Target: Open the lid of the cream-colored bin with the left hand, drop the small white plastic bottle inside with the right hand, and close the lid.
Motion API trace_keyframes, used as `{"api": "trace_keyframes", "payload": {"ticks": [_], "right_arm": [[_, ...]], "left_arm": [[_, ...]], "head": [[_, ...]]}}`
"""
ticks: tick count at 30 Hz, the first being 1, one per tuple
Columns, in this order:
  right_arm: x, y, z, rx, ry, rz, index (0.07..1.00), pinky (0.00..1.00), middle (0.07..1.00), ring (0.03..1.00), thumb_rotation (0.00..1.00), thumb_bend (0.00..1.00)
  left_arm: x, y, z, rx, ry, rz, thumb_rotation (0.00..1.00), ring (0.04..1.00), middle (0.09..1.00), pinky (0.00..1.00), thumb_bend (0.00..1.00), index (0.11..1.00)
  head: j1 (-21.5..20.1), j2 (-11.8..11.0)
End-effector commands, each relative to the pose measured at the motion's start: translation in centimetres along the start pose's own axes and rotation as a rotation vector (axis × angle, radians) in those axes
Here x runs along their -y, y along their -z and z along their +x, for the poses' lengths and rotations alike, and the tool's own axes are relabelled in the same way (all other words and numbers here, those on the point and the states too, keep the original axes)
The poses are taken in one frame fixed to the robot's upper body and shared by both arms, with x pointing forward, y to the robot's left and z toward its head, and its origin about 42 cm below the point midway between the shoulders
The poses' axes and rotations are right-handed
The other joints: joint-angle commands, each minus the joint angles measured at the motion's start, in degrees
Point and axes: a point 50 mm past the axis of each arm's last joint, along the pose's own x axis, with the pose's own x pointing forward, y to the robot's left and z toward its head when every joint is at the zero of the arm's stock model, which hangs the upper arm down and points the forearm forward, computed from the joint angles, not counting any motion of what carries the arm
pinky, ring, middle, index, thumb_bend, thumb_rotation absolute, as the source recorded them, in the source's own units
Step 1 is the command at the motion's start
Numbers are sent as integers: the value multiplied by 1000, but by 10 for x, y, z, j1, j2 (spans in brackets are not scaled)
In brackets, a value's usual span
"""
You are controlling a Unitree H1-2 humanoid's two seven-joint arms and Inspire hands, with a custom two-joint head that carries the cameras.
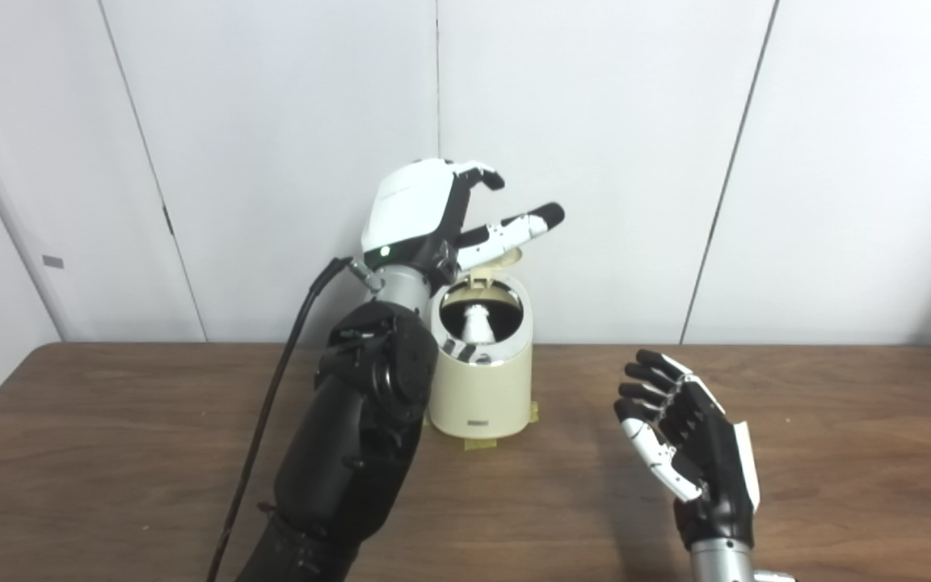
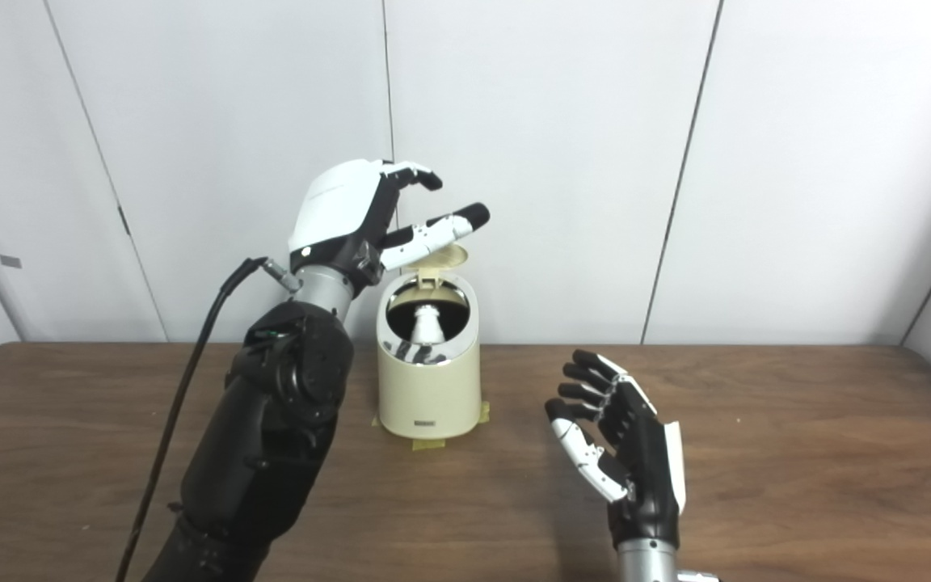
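Note:
The cream-colored bin [image 1: 482,388] stands at the back middle of the wooden table [image 1: 837,420], its lid [image 1: 504,260] tipped up at the rear. Inside the opening I see the small white plastic bottle [image 1: 478,323] standing neck up. My left hand [image 1: 441,212] hovers above and just left of the bin, fingers spread and thumb stretched out over the raised lid; whether it touches the lid is unclear. My right hand [image 1: 692,436] is held open, palm facing left, over the table to the right of the bin, holding nothing.
Yellow tape [image 1: 482,443] marks the bin's base. A black cable [image 1: 271,404] runs along my left arm. White wall panels [image 1: 595,162] rise directly behind the table's far edge.

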Motion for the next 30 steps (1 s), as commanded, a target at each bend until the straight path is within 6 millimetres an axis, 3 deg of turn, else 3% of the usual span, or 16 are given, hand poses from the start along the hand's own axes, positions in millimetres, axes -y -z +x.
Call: {"api": "trace_keyframes", "payload": {"ticks": [1,11,30], "right_arm": [[-8,-14,10,62,-21,9,709,572,706,660,286,275],[-10,-16,9,57,-26,7,715,569,709,662,299,261],[-10,-16,13,55,-24,21,713,573,708,661,292,269]], "left_arm": [[-20,-14,12,31,-61,41,1000,927,836,1000,819,788],[-12,-10,10,-4,2,57,1000,967,869,1000,867,813],[36,-12,-45,20,74,166,1000,958,855,1000,877,831]], "head": [[0,1],[0,1],[1,1]]}}
